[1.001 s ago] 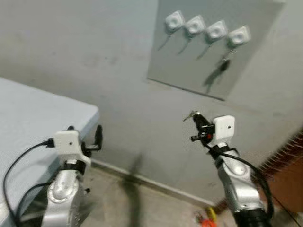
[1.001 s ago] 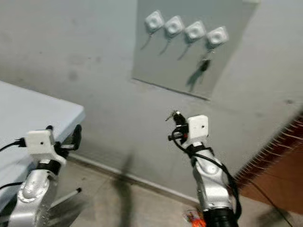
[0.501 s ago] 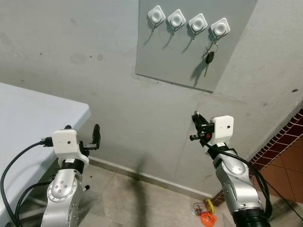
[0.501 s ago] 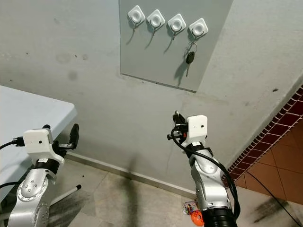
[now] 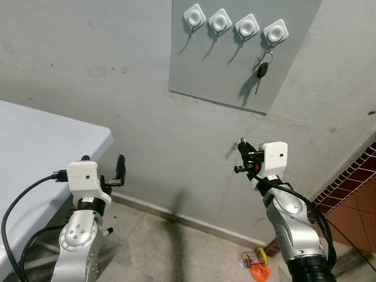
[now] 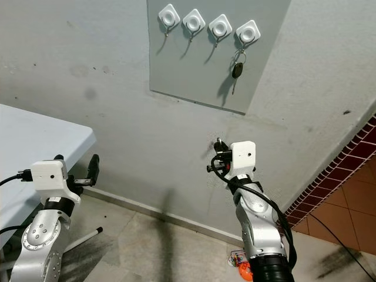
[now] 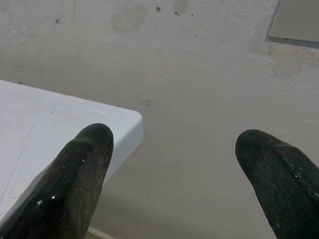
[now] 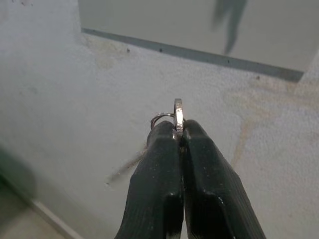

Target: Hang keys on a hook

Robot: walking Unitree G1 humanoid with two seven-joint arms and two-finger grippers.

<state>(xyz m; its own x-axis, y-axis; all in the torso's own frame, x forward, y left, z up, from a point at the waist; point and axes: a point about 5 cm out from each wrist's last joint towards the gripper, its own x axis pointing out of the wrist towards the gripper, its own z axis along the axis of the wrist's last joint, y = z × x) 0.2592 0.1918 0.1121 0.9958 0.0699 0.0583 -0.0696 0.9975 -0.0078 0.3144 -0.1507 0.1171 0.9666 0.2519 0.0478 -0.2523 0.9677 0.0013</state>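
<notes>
1. The right gripper (image 8: 178, 130) has its jaws pinched tight on a small key ring (image 8: 172, 117), held up well below the grey board (image 5: 235, 70) with its four white hooks.
2. A black key (image 5: 259, 71) already hangs from the hook (image 5: 275, 32) farthest right.
3. The ring looks light, stiff and slick; gripping its metal edge firmly seems best.
4. The left gripper (image 7: 177, 174) idles with jaws wide, near the desk (image 5: 35, 153).

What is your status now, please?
Right end effector shut on small silver key ring, below grey hook board. Left end effector open. Path clear.
</notes>
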